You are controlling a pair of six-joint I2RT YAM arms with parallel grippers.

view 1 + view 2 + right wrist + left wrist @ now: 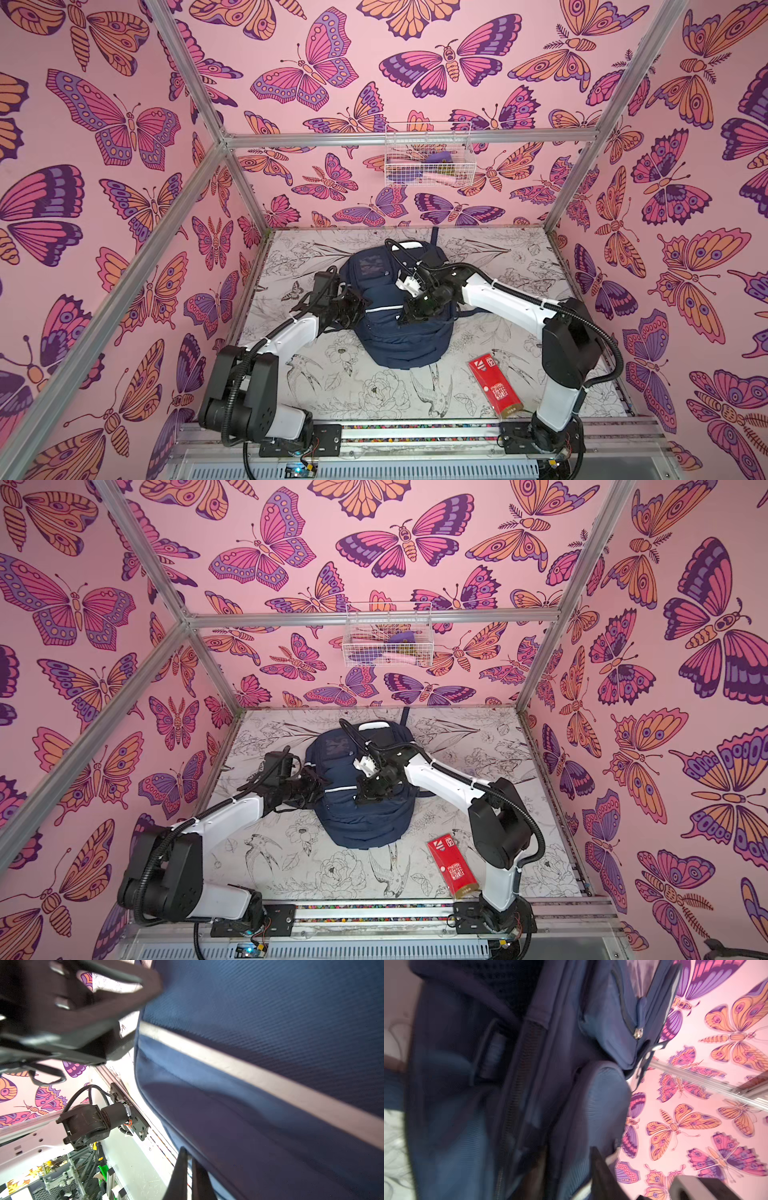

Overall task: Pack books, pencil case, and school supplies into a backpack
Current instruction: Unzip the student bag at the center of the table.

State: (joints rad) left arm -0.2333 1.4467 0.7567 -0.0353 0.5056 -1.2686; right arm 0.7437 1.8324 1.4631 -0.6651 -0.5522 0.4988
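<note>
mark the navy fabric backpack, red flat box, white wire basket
navy fabric backpack [399, 345]: in a top view, front panel
red flat box [494, 384]: in a top view, top face
white wire basket [467, 172]: in a top view, front mesh

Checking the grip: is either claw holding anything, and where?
Left claw holds nothing. Right claw is shut at the backpack front; any fabric pinch cannot be told.

pink butterfly walls [232, 62], silver frame rails [407, 139], wire basket [428, 154], floral-sketch tabletop [374, 395]
</note>
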